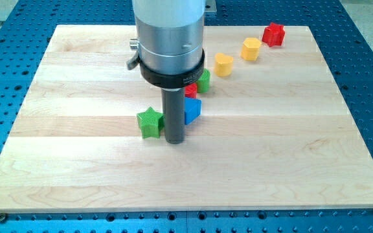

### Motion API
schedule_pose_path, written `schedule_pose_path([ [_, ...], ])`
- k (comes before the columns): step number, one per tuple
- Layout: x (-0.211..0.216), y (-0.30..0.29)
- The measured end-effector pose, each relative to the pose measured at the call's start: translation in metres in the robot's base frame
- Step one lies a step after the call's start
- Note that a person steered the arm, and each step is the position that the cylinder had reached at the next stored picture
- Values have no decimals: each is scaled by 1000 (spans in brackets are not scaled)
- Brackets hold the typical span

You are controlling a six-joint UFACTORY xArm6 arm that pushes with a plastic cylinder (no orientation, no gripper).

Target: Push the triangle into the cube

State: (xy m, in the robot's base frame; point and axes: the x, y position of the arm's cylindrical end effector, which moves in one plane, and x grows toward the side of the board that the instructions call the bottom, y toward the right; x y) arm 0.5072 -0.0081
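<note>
My tip rests on the wooden board near its middle. A green star block lies just to the tip's left, touching or nearly touching the rod. A blue triangle-like block sits just to the rod's right, partly hidden by it. A red block lies right behind the blue one, mostly hidden; its shape cannot be made out. A green block sits behind that, partly under the arm's body.
A yellow heart block, a yellow hexagon-like block and a red star block run in a line toward the view's top right. The arm's grey body hides the board's top middle.
</note>
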Motion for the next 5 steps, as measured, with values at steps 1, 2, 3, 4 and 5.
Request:
schedule_pose_path([
  [1, -16, 9],
  [2, -16, -25],
  [3, 5, -38],
  [4, 11, -6],
  [5, -28, 58],
])
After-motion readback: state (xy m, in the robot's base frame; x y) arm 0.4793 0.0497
